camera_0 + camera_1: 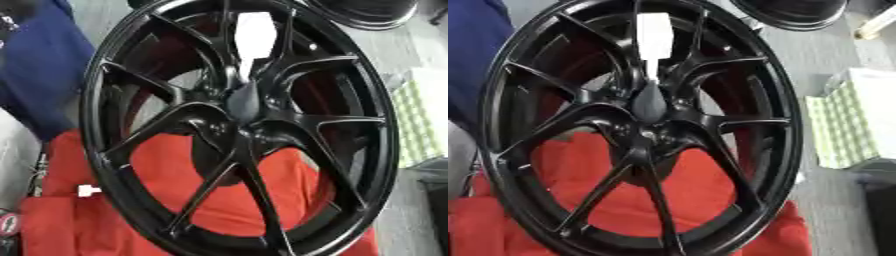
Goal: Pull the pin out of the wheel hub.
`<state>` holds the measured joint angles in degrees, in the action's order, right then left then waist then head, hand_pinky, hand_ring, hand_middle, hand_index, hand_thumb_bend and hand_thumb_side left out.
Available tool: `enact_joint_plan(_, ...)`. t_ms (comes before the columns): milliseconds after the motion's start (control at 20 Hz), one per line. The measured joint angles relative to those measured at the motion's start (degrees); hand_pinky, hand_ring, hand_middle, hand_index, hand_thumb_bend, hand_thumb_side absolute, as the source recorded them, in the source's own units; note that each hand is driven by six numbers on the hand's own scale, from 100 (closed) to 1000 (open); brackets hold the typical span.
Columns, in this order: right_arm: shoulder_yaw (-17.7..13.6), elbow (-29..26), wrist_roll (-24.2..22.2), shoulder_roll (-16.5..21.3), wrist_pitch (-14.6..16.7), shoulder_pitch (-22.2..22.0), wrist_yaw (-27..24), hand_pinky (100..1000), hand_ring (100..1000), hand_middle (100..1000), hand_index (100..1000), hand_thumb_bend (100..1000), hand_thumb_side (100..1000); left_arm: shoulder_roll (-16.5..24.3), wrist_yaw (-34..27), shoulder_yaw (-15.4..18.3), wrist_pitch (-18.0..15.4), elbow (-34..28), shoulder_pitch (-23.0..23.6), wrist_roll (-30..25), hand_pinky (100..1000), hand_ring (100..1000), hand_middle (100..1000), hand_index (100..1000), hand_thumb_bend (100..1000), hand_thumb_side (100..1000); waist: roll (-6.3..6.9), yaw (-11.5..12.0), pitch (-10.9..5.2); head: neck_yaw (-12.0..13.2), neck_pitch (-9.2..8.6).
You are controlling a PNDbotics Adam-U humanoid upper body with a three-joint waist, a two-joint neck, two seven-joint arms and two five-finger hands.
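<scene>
A large black multi-spoke wheel (175, 107) stands tilted on a red cloth (219, 195) and fills most of both views. At its hub (243, 102) sits a dark grey rounded piece. A white pin-like piece (254, 37) rises from it, wide at the top and narrowing toward the hub. It shows the same way in the right eye view, where the white piece (654, 37) stands above the hub (649, 105). Neither of my hands appears in either view.
Blue fabric (44, 65) hangs at the left. Another black rim (798, 12) lies at the top right. At the right lies a green-and-white checked cloth (842, 120), with a dark box (433, 200) below it. A small white object (87, 190) lies on the red cloth's left edge.
</scene>
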<state>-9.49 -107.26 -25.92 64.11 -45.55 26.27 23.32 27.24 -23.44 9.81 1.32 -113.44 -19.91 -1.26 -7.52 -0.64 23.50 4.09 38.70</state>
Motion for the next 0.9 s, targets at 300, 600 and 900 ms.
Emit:
enact_joint_plan(300,-4.33,5.34,5.27,-3.19,-4.31,-4.83,0.20,866,892,859,919,233,199,-0.04,0.27,0.32,-0.35,0.00,0.23,0.39,838,693,614,786,100,609,0.89,-0.55,-0.01,0.54,-0.01)
enact_joint_plan(600,-6.97,6.49,15.16,-6.12,-5.41,-5.09,-0.85,827,838,808,874,132,318,-0.22,0.27,0.32,-0.33,0.00,0.24,0.42,838,694,614,786,100,608,1.02,-0.74,-0.45,0.85,-0.02)
enact_joint_plan(900,-7.42,3.56,35.06,-7.77,-5.79,-3.66,-7.99,730,595,532,676,100,114,-0.53,0.23,0.32,-0.33,0.00,0.22,0.43,838,694,614,785,100,607,1.06,-0.58,-0.68,0.84,-0.02)
